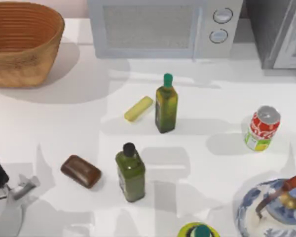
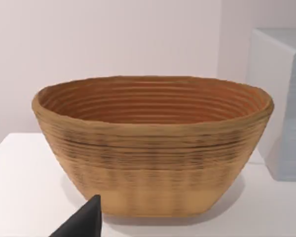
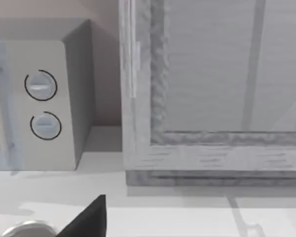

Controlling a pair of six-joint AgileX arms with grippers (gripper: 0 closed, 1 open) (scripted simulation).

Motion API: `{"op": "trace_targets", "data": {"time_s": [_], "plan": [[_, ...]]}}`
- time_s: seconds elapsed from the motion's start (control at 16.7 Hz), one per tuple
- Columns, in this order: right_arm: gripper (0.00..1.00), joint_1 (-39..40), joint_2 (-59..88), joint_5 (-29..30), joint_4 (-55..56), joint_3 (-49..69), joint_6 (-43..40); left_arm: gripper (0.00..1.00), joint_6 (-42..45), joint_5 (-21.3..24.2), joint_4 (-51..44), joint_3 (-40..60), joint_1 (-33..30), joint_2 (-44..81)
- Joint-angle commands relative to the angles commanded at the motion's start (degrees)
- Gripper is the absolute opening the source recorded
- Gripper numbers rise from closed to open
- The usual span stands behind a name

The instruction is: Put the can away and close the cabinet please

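A wicker basket (image 1: 19, 42) sat at the table's (image 1: 64, 118) far left corner, with a white microwave (image 1: 163, 27) beside it along the back. Two green bottles (image 1: 166, 104) (image 1: 130, 173) stood upright mid-table, a yellow bar (image 1: 138, 108) lying just left of the farther one. A brown soap (image 1: 81, 171) lay left of the nearer bottle. A blue-patterned teapot (image 1: 251, 207) occupied the near right corner.
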Motion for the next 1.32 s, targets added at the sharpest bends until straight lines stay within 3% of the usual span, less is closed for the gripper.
{"op": "trace_targets", "data": {"time_s": [0.24, 0.48, 0.9, 1.32], "plan": [[1.0, -0.08, 1.93, 0.31, -0.43, 1.56, 1.38, 1.0, 0.0, 0.0, 0.0, 0.0, 0.0, 0.0], [1.0, 1.08, 12.88, 1.7, -2.39, 9.36, 7.63, 1.0, 0.0, 0.0, 0.0, 0.0, 0.0, 0.0], [1.0, 9.05, 51.35, 6.57, -5.82, 28.34, 18.91, 1.0, 0.0, 0.0, 0.0, 0.0, 0.0, 0.0], [1.0, 21.93, 81.06, 14.28, -8.0, 39.77, 21.97, 1.0, 0.0, 0.0, 0.0, 0.0, 0.0, 0.0]]}}
